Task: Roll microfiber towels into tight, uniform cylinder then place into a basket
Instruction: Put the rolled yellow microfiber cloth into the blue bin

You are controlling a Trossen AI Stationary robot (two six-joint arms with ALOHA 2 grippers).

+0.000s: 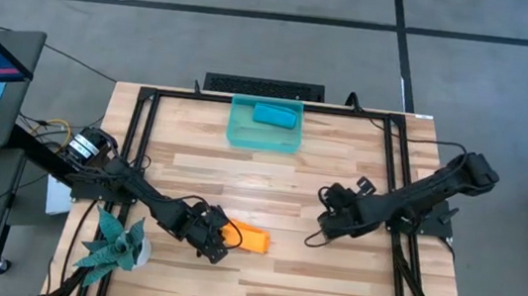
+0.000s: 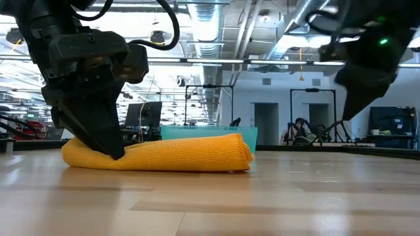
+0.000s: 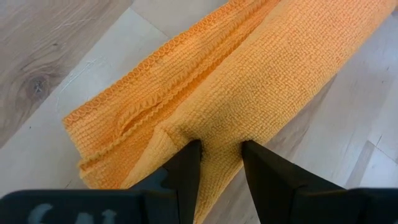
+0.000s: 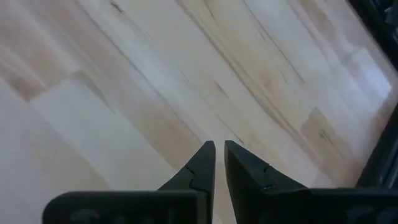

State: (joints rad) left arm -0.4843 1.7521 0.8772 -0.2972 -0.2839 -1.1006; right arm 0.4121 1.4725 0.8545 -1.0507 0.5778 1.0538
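Observation:
The orange microfiber towel (image 1: 252,237) lies loosely rolled on the table's near middle. It shows in the low view as a flattened roll (image 2: 177,155). My left gripper (image 1: 218,239) is shut on its left end. A teal-blue towel roll (image 1: 275,115) lies inside the translucent teal basket (image 1: 236,133) at the table's far middle. My right gripper (image 1: 327,221) hangs above bare wood right of centre. Its fingers (image 4: 205,160) are nearly together with nothing between them. My left gripper pinches a raised fold of the orange towel's outer layer (image 3: 219,138) between its two fingers (image 3: 186,167), at the roll's left end (image 2: 85,156). The fingers slant down from the table's left side, pointing along the roll. The towel rests on the table with its layered edges (image 3: 134,115) lying beside the fold.
A green spiky plant in a pot (image 1: 115,246) stands at the near left corner, close by the near side of my left arm. A black metal frame (image 1: 144,114) runs along the table's sides. Bare wood (image 1: 328,285) lies between the towel and the right arm.

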